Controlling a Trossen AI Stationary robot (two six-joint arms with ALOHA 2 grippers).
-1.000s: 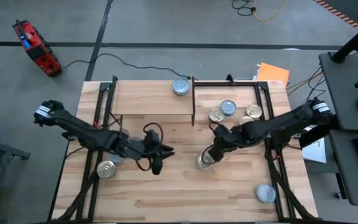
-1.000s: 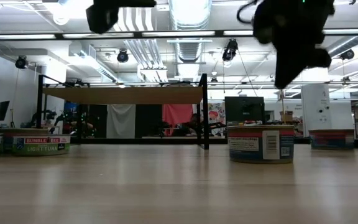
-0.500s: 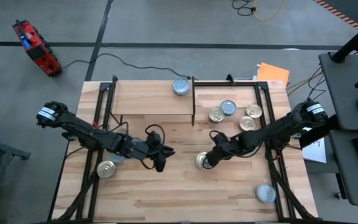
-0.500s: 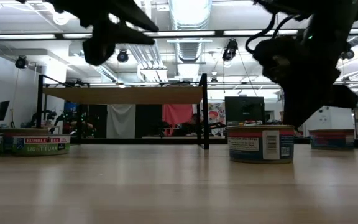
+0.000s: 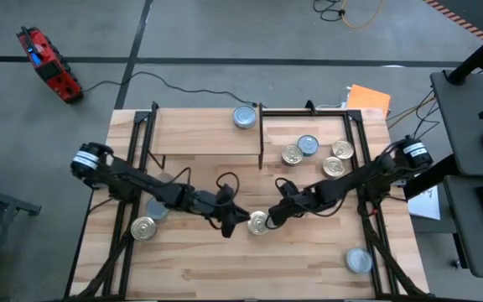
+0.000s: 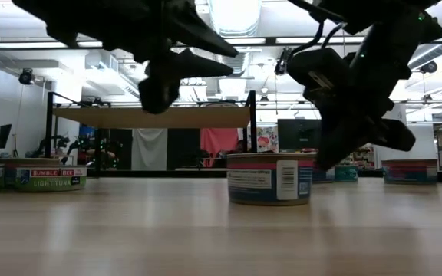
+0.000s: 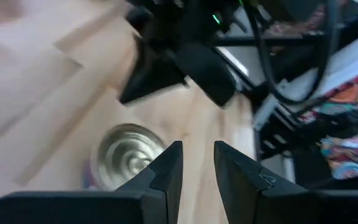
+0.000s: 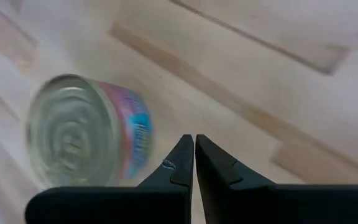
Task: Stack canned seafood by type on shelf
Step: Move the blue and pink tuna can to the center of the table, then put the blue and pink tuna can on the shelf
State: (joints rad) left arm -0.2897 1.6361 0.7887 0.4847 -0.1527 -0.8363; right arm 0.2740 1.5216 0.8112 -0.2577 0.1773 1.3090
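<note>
A golden-lidded tin (image 5: 258, 222) stands upright on the tabletop between my two grippers; the low view shows it (image 6: 271, 178) with a pink and blue label. My right gripper (image 5: 275, 216) is shut and low at the tin's right side (image 8: 194, 140). My left gripper (image 5: 231, 222) is open by a narrow gap (image 7: 197, 146), just left of the tin and raised above the table (image 6: 158, 100). The shelf (image 5: 199, 132) stands at the far left, with one silver-lidded tin (image 5: 244, 117) on its board. My right gripper comes at the tin slanting down from the table's right, fingers shut, beside its labelled side wall (image 8: 135, 137). In the low view a dark finger (image 6: 330, 149) overlaps the tin's upper right edge. Whether it touches the tin I cannot tell.
Several tins cluster right of the shelf's dark end panel: golden (image 5: 292, 155), silver (image 5: 308, 146), golden (image 5: 342, 151). A silver tin (image 5: 359, 260) sits near the right front corner. A golden tin (image 5: 143, 227) and a silver one (image 5: 159, 210) lie under the left arm.
The right gripper has moved toward the table's left and lower. The golden-lidded tin has slid left along the table with it, staying upright. The left gripper has moved right toward the tin and come lower.
</note>
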